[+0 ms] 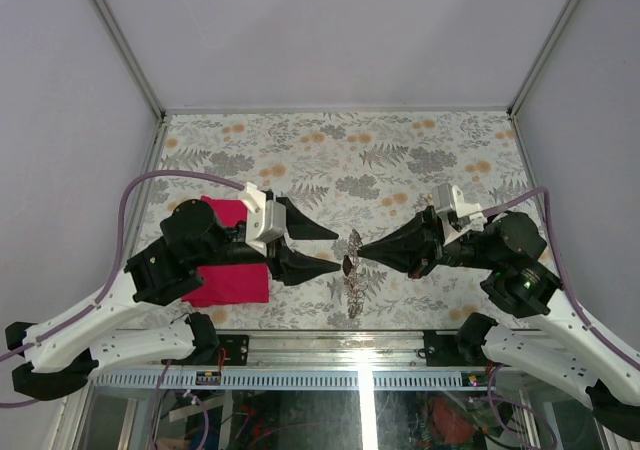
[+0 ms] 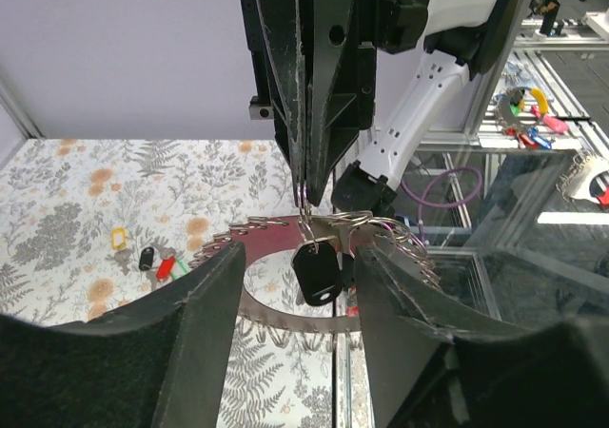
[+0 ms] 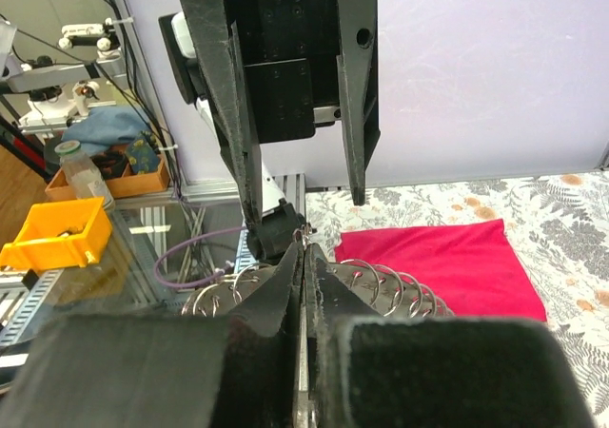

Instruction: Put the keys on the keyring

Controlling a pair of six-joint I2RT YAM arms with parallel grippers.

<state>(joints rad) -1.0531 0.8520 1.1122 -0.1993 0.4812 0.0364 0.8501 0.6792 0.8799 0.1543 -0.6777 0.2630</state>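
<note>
The keyring [image 2: 285, 312] [image 1: 353, 282] is a flat silvery band edged with many small wire rings, and it hangs in the air between the two grippers. My right gripper [image 1: 358, 255] is shut on one small ring at its top [image 3: 306, 243]. A black-headed key [image 2: 317, 271] dangles from that ring. My left gripper [image 1: 340, 251] is open, with a finger on each side of the black key [image 2: 303, 257], not touching it. Other keys with red and black heads [image 2: 157, 262] and a yellow tag [image 2: 118, 237] lie loose on the floral table.
A magenta cloth [image 1: 232, 270] lies under the left arm [image 3: 438, 262]. The table's near edge and metal rail [image 1: 360, 345] run just below the hanging keyring. Grey walls close in the back and both sides. A yellow bin [image 3: 57, 233] stands off the table.
</note>
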